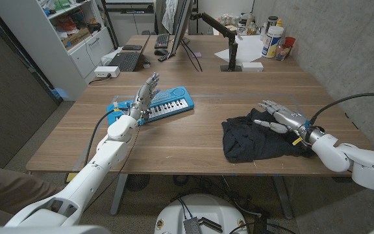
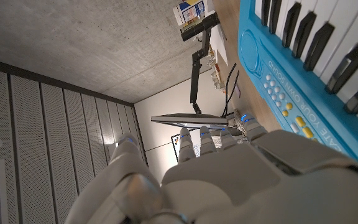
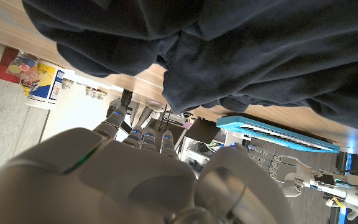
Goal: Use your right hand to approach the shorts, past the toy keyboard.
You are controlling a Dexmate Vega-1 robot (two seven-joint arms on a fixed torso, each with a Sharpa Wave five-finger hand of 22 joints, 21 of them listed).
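Head view is showing your right hand (image 1: pixel 276 117) hovering over the right part of the dark shorts (image 1: pixel 255 138), fingers spread and grasping nothing. The shorts are lying crumpled on the wooden worktop (image 1: pixel 174 140), right of centre and near the front edge. The blue toy keyboard (image 1: pixel 167 106) is sitting well apart from them, to the left and farther back. Your left hand (image 1: pixel 145 97) is held open above the keyboard's left half, fingers extended upward. In the right wrist view, your right hand (image 3: pixel 135 174) is looking at the shorts (image 3: pixel 241 56) close up, with the keyboard (image 3: pixel 278 134) beyond them. In the left wrist view, your left hand (image 2: pixel 229 174) is above the keyboard (image 2: pixel 309 68).
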